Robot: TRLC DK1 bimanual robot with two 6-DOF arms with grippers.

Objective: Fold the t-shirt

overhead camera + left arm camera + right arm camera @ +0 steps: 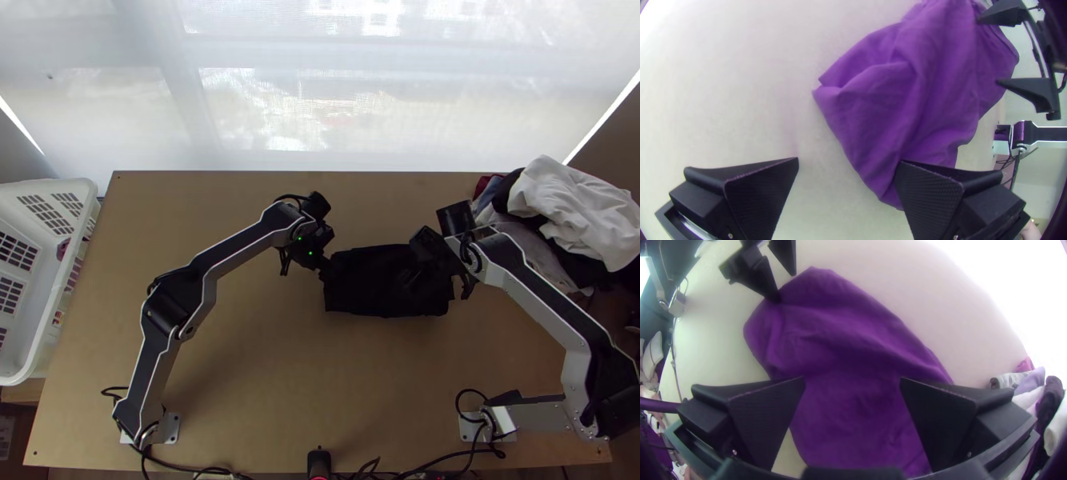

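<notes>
The t-shirt (376, 288) lies as a compact, roughly rectangular bundle with creases on the table, black in the top view and purple in the wrist views. At its left end is my left gripper (306, 270), open; in the left wrist view, one finger of the left gripper (849, 162) overlaps the cloth (915, 89) and the other is over bare table. My right gripper (440, 282) is over the shirt's right part. Seen from its own wrist, the right gripper (852, 380) stands open, with cloth (853, 418) below and between its fingers.
Heaped clothes (572, 212), white, grey and dark, lie at the table's far right corner. A white basket (48, 280) stands beyond the left edge. Bare wood (320, 384) stretches between the arms' bases, with cables along the near edge.
</notes>
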